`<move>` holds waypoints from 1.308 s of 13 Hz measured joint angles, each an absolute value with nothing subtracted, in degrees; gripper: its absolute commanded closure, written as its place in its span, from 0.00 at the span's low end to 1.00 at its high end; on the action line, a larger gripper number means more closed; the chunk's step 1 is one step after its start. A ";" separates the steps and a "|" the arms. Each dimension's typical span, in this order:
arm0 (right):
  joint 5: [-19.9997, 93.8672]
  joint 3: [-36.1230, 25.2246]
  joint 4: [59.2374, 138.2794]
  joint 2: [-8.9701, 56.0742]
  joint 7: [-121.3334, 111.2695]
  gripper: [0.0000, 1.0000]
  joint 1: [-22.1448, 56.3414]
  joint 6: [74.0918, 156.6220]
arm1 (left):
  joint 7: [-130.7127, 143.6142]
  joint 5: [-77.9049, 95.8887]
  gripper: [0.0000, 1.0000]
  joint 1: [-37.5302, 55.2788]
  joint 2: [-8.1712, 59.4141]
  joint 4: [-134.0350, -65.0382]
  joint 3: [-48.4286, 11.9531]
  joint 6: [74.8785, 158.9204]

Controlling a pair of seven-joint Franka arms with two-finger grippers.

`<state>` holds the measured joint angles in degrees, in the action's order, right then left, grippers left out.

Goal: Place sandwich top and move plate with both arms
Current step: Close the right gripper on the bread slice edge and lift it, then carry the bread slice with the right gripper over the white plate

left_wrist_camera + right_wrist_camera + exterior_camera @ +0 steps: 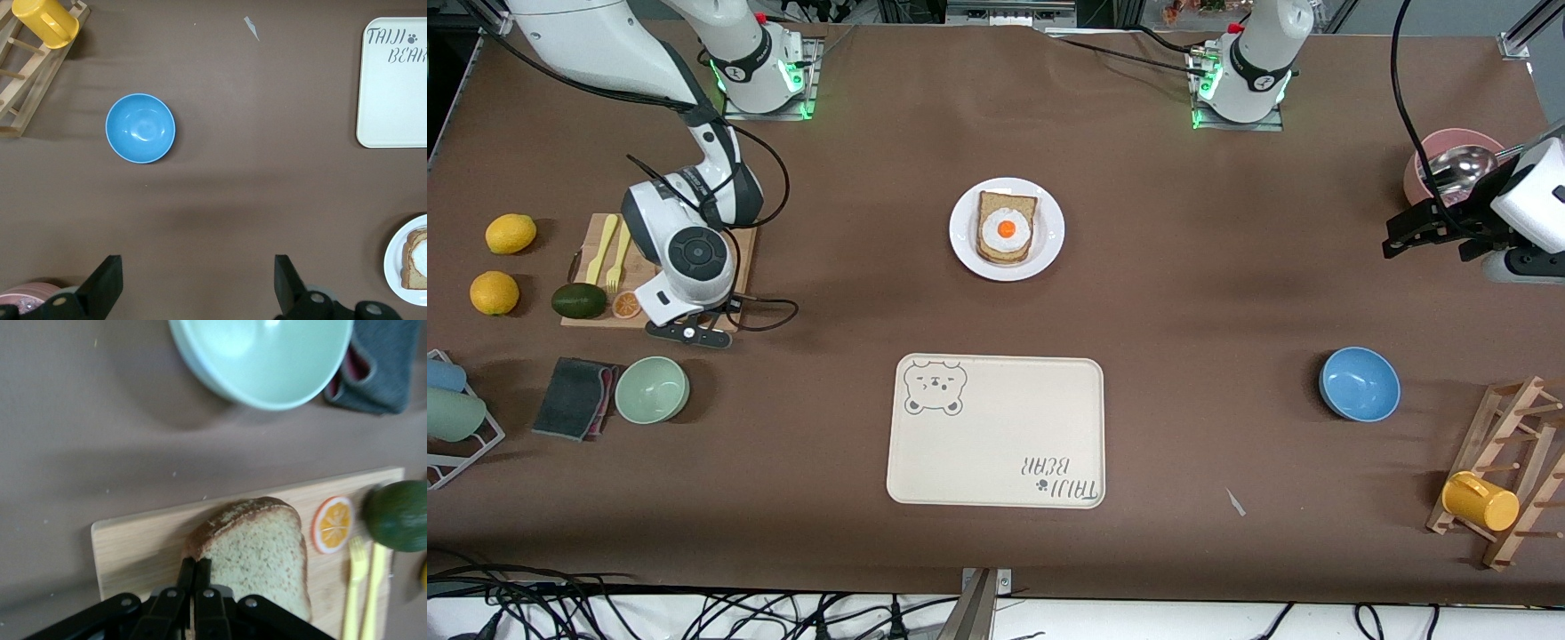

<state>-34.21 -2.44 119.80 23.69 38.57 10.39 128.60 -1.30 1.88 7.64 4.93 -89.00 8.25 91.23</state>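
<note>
Front view: the plate (1049, 233) sits mid-tabletop, toward the edge where the arms' bases stand, carrying a bread slice with a fried egg (1007, 228); the cream tray (996, 431) lies nearer the camera. The right hand (690, 333) is low over the wooden board (596, 318) near the right arm's end of the tabletop. The left hand (1403, 236) waits above the left arm's end, by a pink bowl (1449, 142). Left wrist view: the left hand (197, 283) has its fingers spread wide and holds nothing, over bare tabletop near the blue bowl (140, 128). Right wrist view: the right hand (193, 577) has its fingers pressed together at the edge of the sandwich top (257, 550), which is held just above the board beside an orange slice (332, 524).
</note>
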 measured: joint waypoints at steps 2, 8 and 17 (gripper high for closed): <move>-33.34 -1.17 116.59 23.69 38.09 1.00 10.42 124.62 | -1.30 1.88 0.00 7.64 5.00 -89.00 8.25 91.23; -23.38 4.26 103.70 24.58 37.65 1.00 11.64 108.71 | -1.30 1.88 0.00 7.63 5.10 -89.00 8.25 91.23; -6.10 8.70 92.64 27.38 50.63 1.00 22.81 97.88 | -1.30 1.88 0.00 7.57 5.15 -89.00 8.25 91.23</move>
